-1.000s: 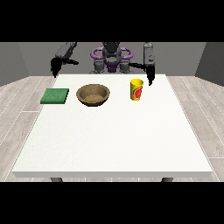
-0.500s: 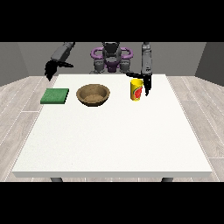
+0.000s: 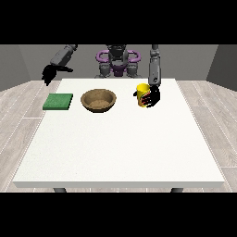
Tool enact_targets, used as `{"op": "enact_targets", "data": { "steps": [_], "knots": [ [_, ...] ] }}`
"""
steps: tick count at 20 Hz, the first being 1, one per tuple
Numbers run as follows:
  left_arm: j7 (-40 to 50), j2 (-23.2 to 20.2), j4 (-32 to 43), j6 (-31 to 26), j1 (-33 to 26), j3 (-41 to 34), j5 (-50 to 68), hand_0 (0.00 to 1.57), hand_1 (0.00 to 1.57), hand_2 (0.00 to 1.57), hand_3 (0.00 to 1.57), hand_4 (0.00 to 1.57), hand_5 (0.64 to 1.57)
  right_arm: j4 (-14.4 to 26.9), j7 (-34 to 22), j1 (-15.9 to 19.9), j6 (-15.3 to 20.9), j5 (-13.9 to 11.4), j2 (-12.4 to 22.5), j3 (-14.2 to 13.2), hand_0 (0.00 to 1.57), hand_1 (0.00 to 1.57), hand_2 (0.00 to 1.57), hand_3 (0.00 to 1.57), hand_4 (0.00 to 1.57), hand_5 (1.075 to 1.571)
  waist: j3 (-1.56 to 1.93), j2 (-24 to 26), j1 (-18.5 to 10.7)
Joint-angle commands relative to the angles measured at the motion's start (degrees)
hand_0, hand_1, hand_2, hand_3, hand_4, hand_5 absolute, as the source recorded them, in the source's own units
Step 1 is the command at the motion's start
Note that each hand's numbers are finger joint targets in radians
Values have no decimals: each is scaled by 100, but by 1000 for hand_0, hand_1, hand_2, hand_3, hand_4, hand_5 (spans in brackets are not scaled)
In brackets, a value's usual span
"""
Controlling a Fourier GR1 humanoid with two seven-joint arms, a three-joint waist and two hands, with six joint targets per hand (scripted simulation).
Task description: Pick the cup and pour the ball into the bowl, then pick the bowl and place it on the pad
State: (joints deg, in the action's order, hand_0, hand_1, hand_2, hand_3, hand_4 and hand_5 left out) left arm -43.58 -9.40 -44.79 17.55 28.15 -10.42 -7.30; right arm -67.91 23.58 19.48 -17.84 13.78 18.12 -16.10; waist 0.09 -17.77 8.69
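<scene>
A yellow cup (image 3: pixel 142 90) with a red mark stands on the white table (image 3: pixel 120 143) at the far right. The hand at the view's right (image 3: pixel 152 97) is right against the cup's side, its fingers reaching across the cup's front. No ball shows from here. A brown wooden bowl (image 3: pixel 98 100) sits left of the cup, and a green square pad (image 3: pixel 58 101) lies left of the bowl. The hand at the view's left (image 3: pixel 49 73) hangs in the air beyond the table's far left corner, above and behind the pad, holding nothing.
The robot's torso (image 3: pixel 117 62) stands behind the far edge of the table. A grey plank floor (image 3: pixel 21 111) surrounds the table.
The hand at the view's right has come down and closed in on the cup's side. The hand at the view's left has swung outward, away from the table.
</scene>
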Motion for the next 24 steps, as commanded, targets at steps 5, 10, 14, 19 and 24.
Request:
{"op": "enact_targets", "data": {
  "steps": [5,10,14,19,24],
  "knots": [
    [-529,260,601,1213,204,-119,-354,1351,1351,1571,1571,881,1502,9,101,34,-447,207,538,-284,0,0,0,0,0,1556,-13,-366,363],
    [1199,320,12,1514,353,947,-1409,1348,1348,1571,1571,989,1532,1502,-62,195,-414,235,810,-644,0,0,0,0,0,1556,10,949,-406],
    [2314,426,-44,1548,633,1575,-2165,1381,1381,1571,1571,1033,1536,1838,-121,34,-359,32,854,-560,0,0,0,0,0,1560,7,1626,-666],
    [3410,455,-27,1646,545,2296,-3258,1365,1365,1571,1571,1142,1566,2343,362,-655,-328,-178,677,-563,0,0,0,0,0,1558,9,2203,-1015],
    [4087,579,-64,1748,912,2567,-4096,1346,1346,1571,1571,1048,1569,2454,430,-366,-301,-190,857,-605,0,0,39,0,0,1558,-5,1916,-952]
  ]
}}
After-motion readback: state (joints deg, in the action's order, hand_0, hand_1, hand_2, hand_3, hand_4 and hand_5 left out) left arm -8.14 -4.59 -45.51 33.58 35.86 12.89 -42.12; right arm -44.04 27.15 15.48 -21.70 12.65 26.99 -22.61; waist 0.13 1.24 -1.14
